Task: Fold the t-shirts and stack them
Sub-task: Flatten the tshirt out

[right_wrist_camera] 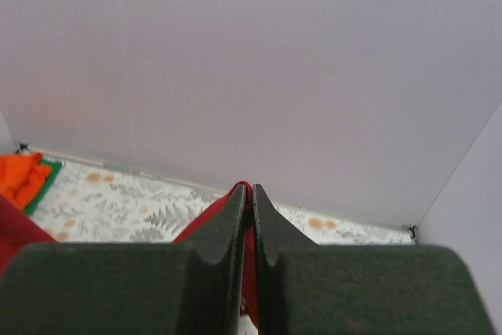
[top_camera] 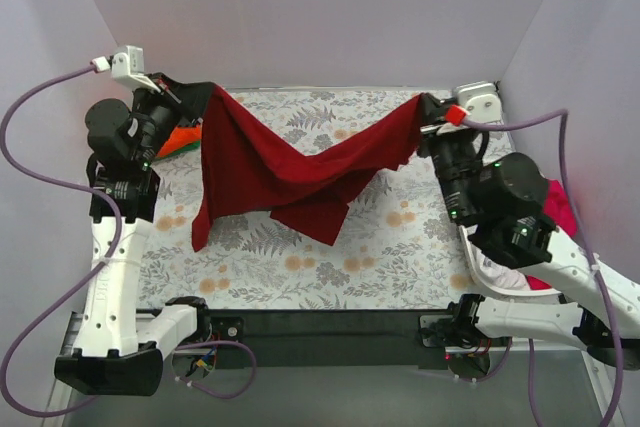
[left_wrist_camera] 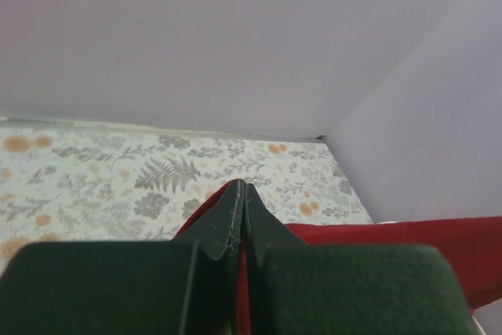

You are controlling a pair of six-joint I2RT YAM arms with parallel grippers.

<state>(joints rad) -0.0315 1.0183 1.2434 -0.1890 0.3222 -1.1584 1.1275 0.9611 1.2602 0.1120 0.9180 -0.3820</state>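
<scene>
While the dark crimson t-shirt point(top_camera: 285, 167) is held up between the two arms, its long axis is stretched left to right above the far half of the table point(top_camera: 400, 247). The left gripper point(top_camera: 193, 93) is clamped shut on one top corner, and the right gripper point(top_camera: 426, 113) is pinched shut on the opposite corner; in both wrist views red cloth is seen trapped between the closed jaws. The held edge sags in the middle, and the lower folds are draped down toward the near side, low over the table's middle. Neither arm is nearer, since each corner is already gripped. The orange t-shirt point(top_camera: 180, 137) is left at the far left, beside the left arm. A spread flat on the table is judged to be the next need, which depends on that edge being pulled taut.
</scene>
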